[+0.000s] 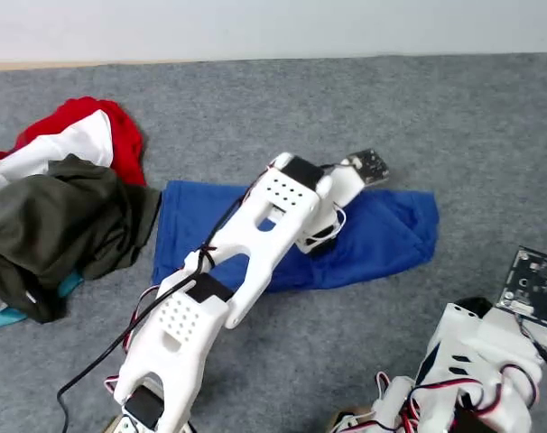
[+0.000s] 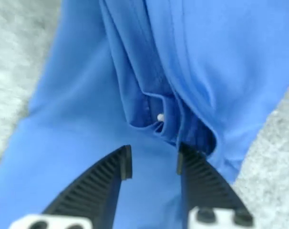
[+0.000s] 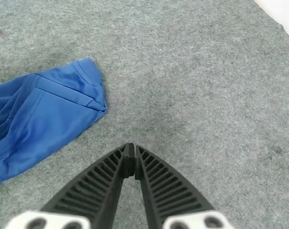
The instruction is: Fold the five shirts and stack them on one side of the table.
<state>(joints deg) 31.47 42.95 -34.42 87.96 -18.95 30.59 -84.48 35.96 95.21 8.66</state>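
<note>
The blue shirt point(image 1: 382, 236) lies spread flat on the grey table cover point(image 1: 454, 117), creased into long folds, with one end bunched. The white left arm point(image 1: 246, 257) extends across the middle of the blue shirt. The left gripper point(image 2: 154, 160) hangs low over the cloth, its fingers apart and nothing between them. Just ahead of the fingertips, the blue shirt point(image 2: 77, 76) gathers into a pocket of deep folds, in which a small white button point(image 2: 160, 117) shows.

The right arm point(image 1: 472, 361) sits well off the blue shirt, past its bunched end and on the arms' side of the table. The right gripper point(image 3: 131, 155) hovers over bare grey cover near that end of the blue shirt point(image 3: 39, 109), fingers pressed together with nothing in them.

Beyond the opposite end of the blue shirt, a heap of the other garments rests on the cover: a dark shirt point(image 1: 66, 221) nearest, just beside the blue shirt's edge, a white shirt point(image 1: 61, 153) and a red shirt point(image 1: 97, 113) behind it, and a teal garment point(image 1: 3, 316) showing beneath the dark shirt.
</note>
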